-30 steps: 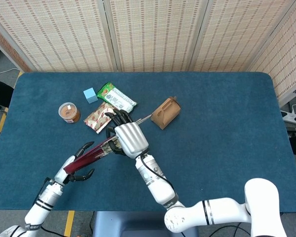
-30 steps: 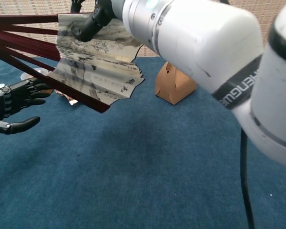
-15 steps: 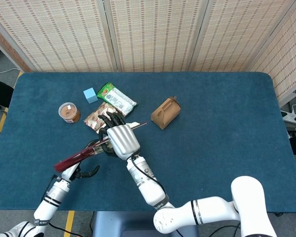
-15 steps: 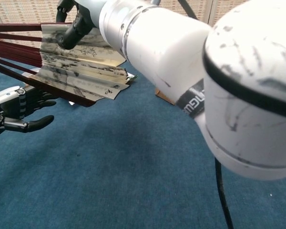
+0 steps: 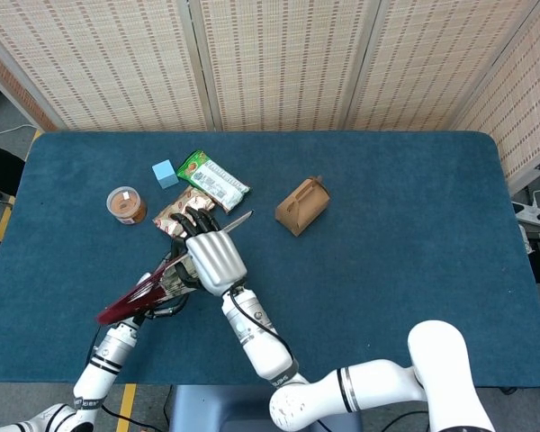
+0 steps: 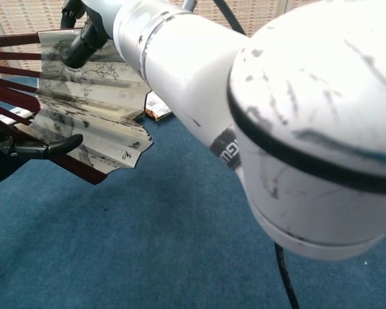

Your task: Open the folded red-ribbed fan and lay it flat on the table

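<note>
Dark red ribs and pale painted paper mark the fan (image 5: 148, 286), which hangs partly spread above the blue cloth of the table (image 5: 396, 216), held off the surface between the two hands near the table's 7 o'clock edge in the head view. In the chest view the fan (image 6: 90, 116) fills the upper left, its leaf showing ink drawings and a few written characters, its ribs running off the left edge. The right hand (image 5: 209, 256) grips the fan from above, its silver back turned to the head camera and its dark fingers (image 5: 191, 221) reaching toward 11 o'clock over the leaf; in the chest view only its dark fingers (image 6: 83, 44) show at the top of the paper, at the upper left end of the big white arm that covers much of that view. The left hand (image 5: 160, 304) sits under the ribs at the fan's 7 o'clock end, mostly hidden by them; in the chest view a dark finger of it (image 6: 48, 148) lies across the lower ribs, so it appears to hold the fan too. Beyond the hands, toward 12 o'clock, lie a red-and-white snack packet (image 5: 174, 212), a green packet (image 5: 213, 176), a small blue cube (image 5: 165, 173) and a round brown-topped tub (image 5: 126, 204). A brown paper box (image 5: 302, 206) stands at 2 o'clock, well apart from the right hand.
</note>
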